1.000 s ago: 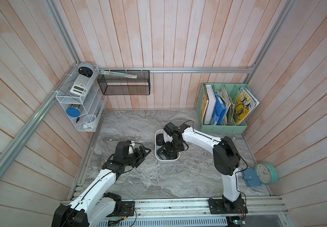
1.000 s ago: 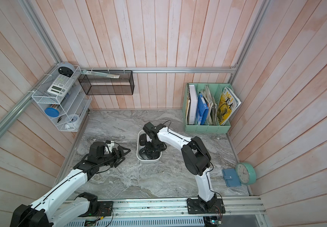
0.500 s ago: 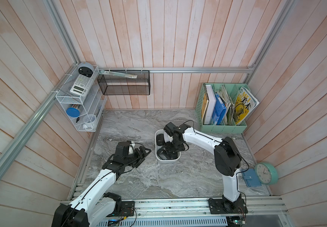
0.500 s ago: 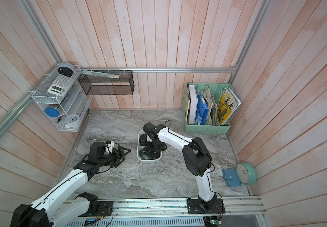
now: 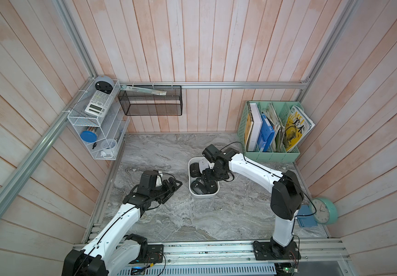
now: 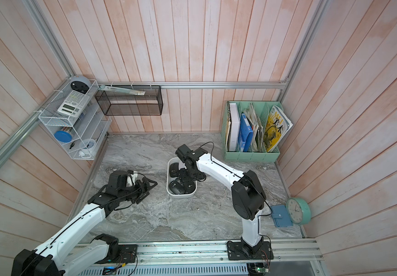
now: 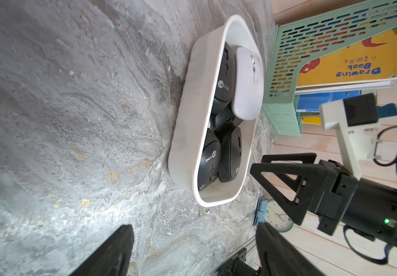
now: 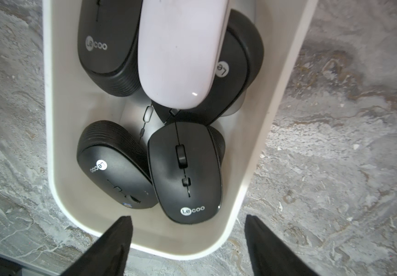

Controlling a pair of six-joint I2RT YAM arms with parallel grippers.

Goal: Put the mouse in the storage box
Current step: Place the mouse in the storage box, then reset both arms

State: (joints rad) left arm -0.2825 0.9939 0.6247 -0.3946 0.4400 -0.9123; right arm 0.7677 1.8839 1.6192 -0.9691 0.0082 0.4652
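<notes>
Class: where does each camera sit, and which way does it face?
Top views: high above, looking down on the table; left arm and right arm show.
Left wrist: low over the table, facing the storage box; left gripper shows, right arm too.
Right wrist: above the box, looking down into it; right gripper shows.
Shared: both wrist views show the white mouse.

The white mouse (image 8: 178,47) is cut off by the edge and partly hides a black mouse (image 8: 240,55).
</notes>
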